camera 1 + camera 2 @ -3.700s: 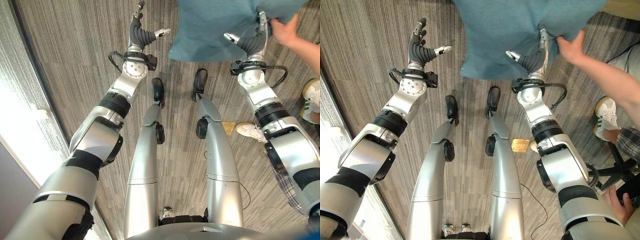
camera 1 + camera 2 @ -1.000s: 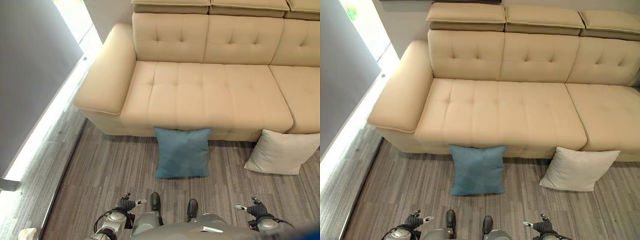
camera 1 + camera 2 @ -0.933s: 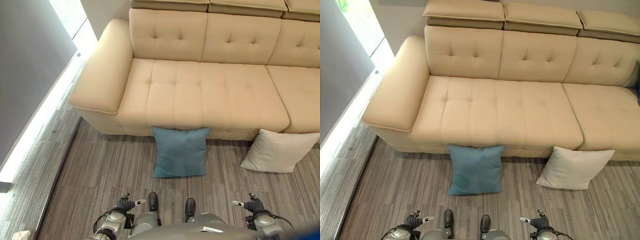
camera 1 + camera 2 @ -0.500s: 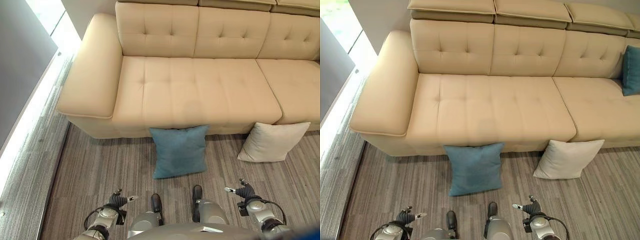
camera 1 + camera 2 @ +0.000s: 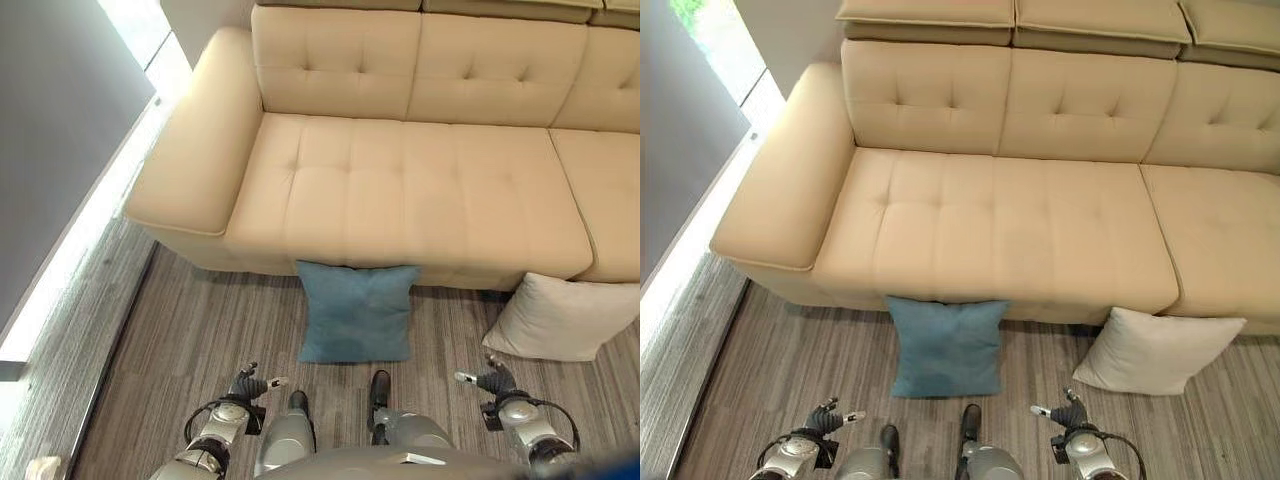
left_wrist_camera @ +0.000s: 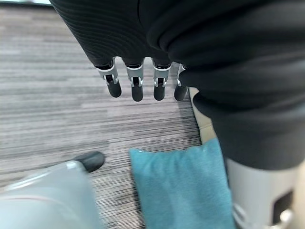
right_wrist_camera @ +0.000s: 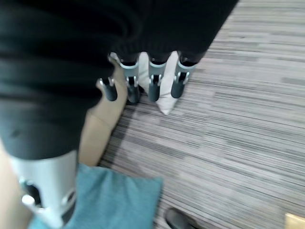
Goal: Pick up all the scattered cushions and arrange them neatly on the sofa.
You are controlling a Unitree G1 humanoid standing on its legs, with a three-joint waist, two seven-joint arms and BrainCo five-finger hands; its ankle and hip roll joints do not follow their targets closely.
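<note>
A blue cushion (image 5: 355, 312) leans upright against the front of the beige sofa (image 5: 420, 190), its lower edge on the carpet just ahead of me. To its right a white cushion (image 5: 560, 315) leans on the sofa front in the same way. My left hand (image 5: 245, 388) hangs well above the floor, to the left of the blue cushion and short of it, fingers (image 6: 137, 87) straight and holding nothing. On the right, my right hand (image 5: 493, 380) is short of the white cushion (image 7: 162, 100), its fingers (image 7: 153, 82) straight and holding nothing. The sofa seat bears no cushions.
Grey striped carpet (image 5: 200, 320) runs between me and the sofa. The sofa's wide armrest (image 5: 195, 150) is at the left. A grey wall (image 5: 60, 150) with a bright strip along its foot borders the floor further left.
The camera rose from the floor, where a person held a blue cushion at my right hand, to the sofa, then shifted sideways. Neither floor cushion moved once the sofa was in view. Both hands rose and stay open.
</note>
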